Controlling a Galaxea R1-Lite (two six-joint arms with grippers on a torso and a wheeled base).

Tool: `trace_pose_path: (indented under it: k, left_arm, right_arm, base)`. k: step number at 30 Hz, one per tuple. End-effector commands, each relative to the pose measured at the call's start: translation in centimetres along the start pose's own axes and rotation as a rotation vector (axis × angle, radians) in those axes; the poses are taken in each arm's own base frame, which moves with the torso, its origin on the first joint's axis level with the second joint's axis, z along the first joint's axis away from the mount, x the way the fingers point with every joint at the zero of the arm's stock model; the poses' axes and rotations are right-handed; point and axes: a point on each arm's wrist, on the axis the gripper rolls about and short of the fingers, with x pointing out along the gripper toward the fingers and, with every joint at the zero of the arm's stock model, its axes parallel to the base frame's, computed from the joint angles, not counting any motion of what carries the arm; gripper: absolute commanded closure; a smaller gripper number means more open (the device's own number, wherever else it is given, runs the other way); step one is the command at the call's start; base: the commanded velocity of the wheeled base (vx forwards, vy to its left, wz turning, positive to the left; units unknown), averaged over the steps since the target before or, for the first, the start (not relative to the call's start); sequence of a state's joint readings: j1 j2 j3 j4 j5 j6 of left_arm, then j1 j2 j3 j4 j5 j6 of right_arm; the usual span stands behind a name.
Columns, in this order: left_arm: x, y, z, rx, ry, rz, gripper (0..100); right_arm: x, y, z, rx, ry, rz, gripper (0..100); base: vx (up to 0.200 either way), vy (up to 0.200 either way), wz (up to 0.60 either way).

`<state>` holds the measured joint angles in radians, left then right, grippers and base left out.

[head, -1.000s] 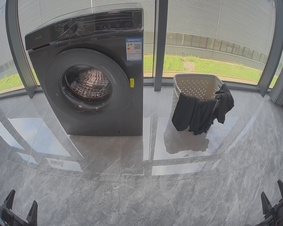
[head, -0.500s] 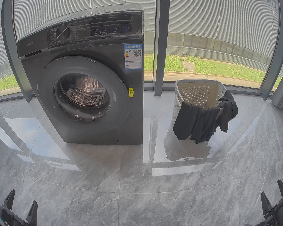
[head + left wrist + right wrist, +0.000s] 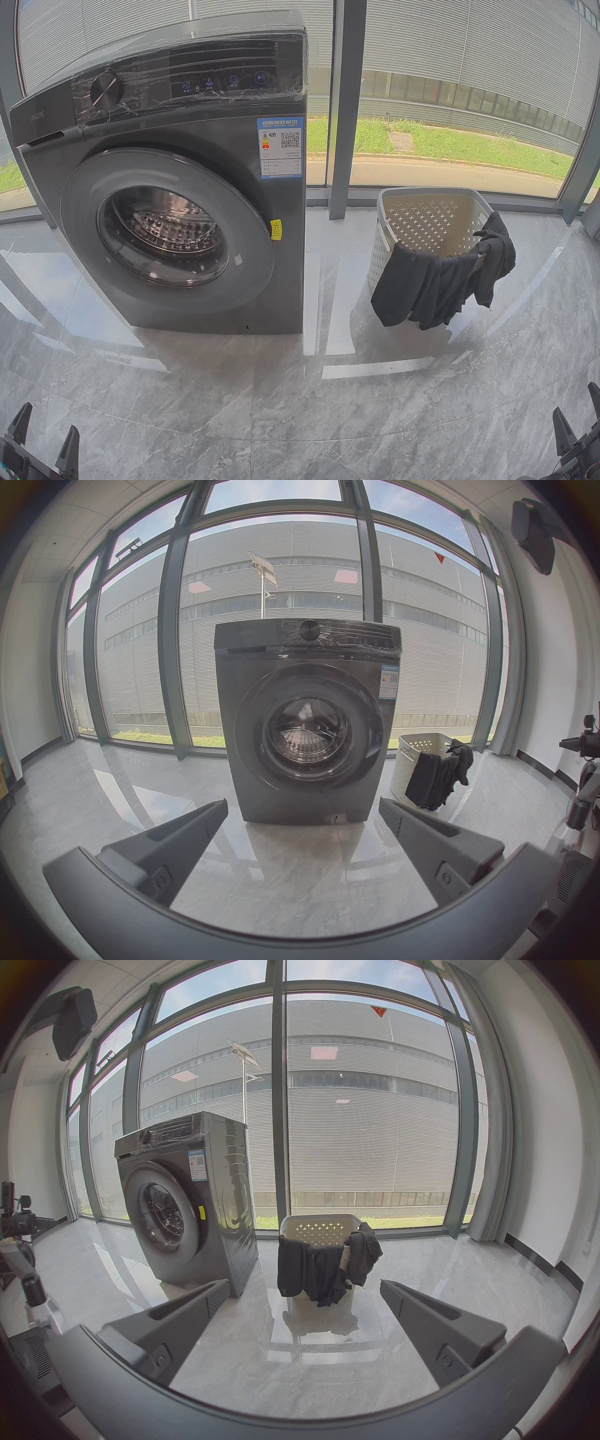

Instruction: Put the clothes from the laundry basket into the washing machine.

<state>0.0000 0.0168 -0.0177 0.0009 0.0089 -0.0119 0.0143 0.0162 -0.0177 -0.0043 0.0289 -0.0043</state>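
While both arms are well above the floor (image 3: pixel 300 412), left gripper (image 3: pixel 49 419) has its fingers spread wide w/ nothing between them; right gripper (image 3: pixel 575 400) likewise. Dark clothes (image 3: pixel 437 284) hang over the front rim of the laundry basket (image 3: pixel 431 195), partly inside, partly outside. Basket stands at the floor's window edge, near the washing machine (image 3: pixel 169 187), on its right.

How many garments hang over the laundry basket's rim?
2: a wide dark one over the front rim of the basket, a smaller dark one at its corner farther from the washing machine. More may lie hidden inside.
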Motion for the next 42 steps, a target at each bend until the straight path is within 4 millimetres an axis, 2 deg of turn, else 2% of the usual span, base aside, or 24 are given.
trace_pose_path:
  k: [1,10,18,42]
  left_arm:
    - [-0.02,0.01,-0.45,0.000,-0.002,0.000,0]
    - [-0.02,0.00,-0.43,0.006,-0.003,-0.001,0]
    - [-0.02,0.00,-0.43,0.007,-0.003,-0.001,0]
    - [-0.01,0.01,-0.48,0.012,-0.002,0.000,0]
  right_arm:
    - [0.00,0.00,-0.52,0.000,0.001,0.000,0]
    - [0.00,0.00,-0.52,0.000,0.001,0.000,0]
    - [0.00,0.00,-0.52,0.000,0.001,0.000,0]
    - [0.00,0.00,-0.52,0.000,0.001,0.000,0]
  base:
    - [0.200,0.000,0.00]
    - [0.200,0.000,0.00]
    - [0.000,0.000,0.00]
    - [0.000,-0.200,0.00]
